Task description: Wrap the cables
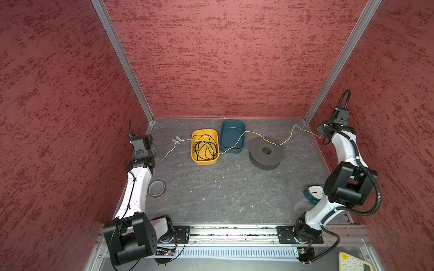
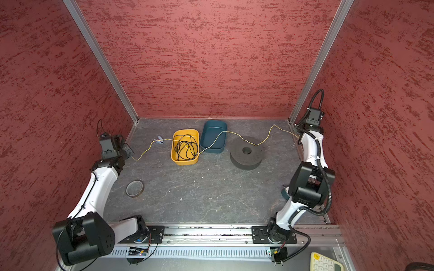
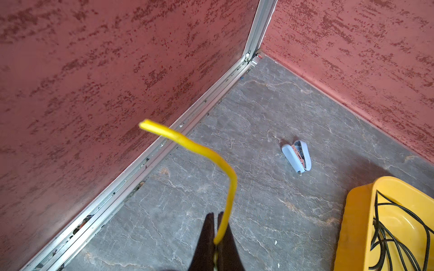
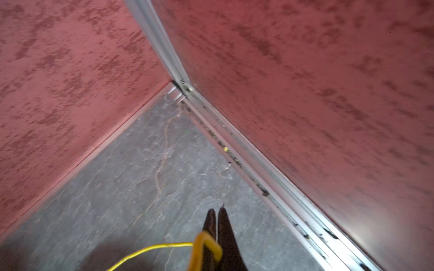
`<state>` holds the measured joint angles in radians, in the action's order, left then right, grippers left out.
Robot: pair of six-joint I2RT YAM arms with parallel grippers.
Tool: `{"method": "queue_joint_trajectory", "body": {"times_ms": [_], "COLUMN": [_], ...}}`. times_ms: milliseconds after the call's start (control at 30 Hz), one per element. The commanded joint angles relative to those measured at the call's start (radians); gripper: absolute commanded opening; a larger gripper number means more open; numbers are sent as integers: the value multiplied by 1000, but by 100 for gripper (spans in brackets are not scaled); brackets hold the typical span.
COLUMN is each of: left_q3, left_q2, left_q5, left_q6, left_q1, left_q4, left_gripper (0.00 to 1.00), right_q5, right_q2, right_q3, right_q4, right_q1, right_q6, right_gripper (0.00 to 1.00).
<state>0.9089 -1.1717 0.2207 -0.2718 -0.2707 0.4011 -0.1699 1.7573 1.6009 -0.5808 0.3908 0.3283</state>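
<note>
1. Left gripper: located at the left edge of the grey marbled tabletop, near the left wall. The jaws are pressed together on the thin, flexible yellow-green wire. In the left wrist view, a short free end of the wire curves out past the fingertips.

2. Right gripper: located at the far right corner, raised above the tabletop. The jaws are closed, with the wire clamped and bent over 1 finger.

3. Wire routing, in both top views: the wire spans the far half of the tabletop between the 2 grippers in loose waves. From the left gripper it passes beside a small pale-blue clip. It then crosses the yellow rectangular plastic tray, which contains a tangled black cable. Next it crosses the near corner of the dark teal rectangular bin and the top of the black round spool. It then rises to the right gripper.

4. Other items: a grey tape ring lies beside the left arm. A teal clock with a white dial stands beside the right arm.
</note>
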Motion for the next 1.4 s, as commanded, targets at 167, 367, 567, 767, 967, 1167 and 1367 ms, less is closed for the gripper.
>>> {"method": "queue_joint_trajectory", "body": {"times_ms": [167,367,567,767,967,1167,1367], "left_q3": [21,9,-1,10,-6,-83,-100], "left_q2": [69,121,90,36,-7,-76,-99], "left_q5": [-198,-268,-344,-373,-478,-706,-819], "left_q6": [-21,-103,-184,-206,-267,-370,-315], "left_q1": [141,228,336,396,406,409,435], "left_q4": [-62,-112,-238,-309,-408,-701,-697], "left_gripper": [0,0,0,0,0,0,3], "right_q5": [36,189,235,268,322,357,451], "right_q2": [-17,-41,-57,-94,-189,-279,-226], "right_q3": [-63,-186,-176,-186,-306,-452,-499], "right_q4": [41,173,206,217,264,332,383], "right_q1": [-94,-115,-123,-160,-212,-234,-234], "right_q6": [-18,34,21,11,29,4,-8], "right_gripper": [3,16,31,63,84,89,86]}}
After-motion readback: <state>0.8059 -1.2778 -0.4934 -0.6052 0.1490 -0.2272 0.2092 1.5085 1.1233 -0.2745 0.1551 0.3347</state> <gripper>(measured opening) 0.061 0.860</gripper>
